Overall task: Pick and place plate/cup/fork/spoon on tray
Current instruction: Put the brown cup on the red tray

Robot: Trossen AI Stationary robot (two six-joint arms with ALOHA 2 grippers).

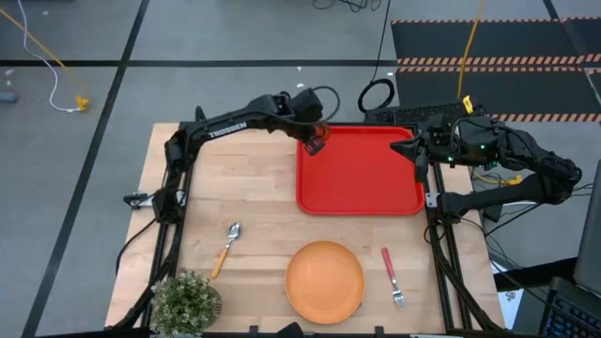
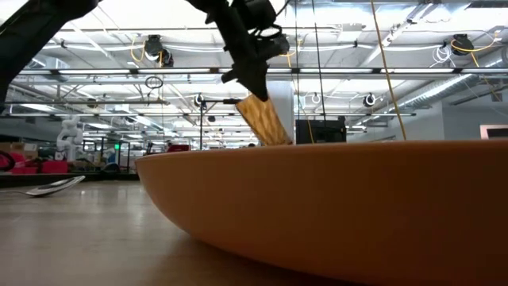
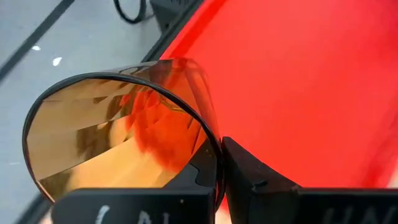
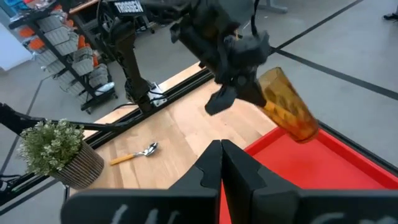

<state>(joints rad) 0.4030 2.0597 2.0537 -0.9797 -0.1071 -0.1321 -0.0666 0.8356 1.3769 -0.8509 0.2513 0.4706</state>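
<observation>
My left gripper (image 1: 315, 131) is over the far left corner of the red tray (image 1: 362, 202), shut on the amber cup (image 4: 289, 112). The cup also shows in the low view (image 2: 262, 119) and in the high view (image 1: 318, 140). My right gripper (image 4: 221, 155) is shut and empty at the tray's far right rim (image 1: 418, 155). The orange plate (image 1: 324, 280) lies flat on the table near the front edge. The red-handled fork (image 1: 392, 277) lies to its right and the yellow-handled spoon (image 1: 225, 249) to its left. My left gripper holds the cup by its rim wall (image 3: 214, 155), one finger (image 3: 199, 174) inside the cup and the other finger (image 3: 255, 177) outside. The fingers slant down from the table's far left. The cup hangs tilted, its base (image 4: 305, 132) low over the tray's corner. I cannot tell whether the base touches the tray.
A small potted plant (image 1: 186, 300) stands at the table's front left corner. The tray's red floor (image 3: 323, 81) shows bare beside the cup. Bare wood lies between the tray and the plate. Black frame rails run along both sides of the table.
</observation>
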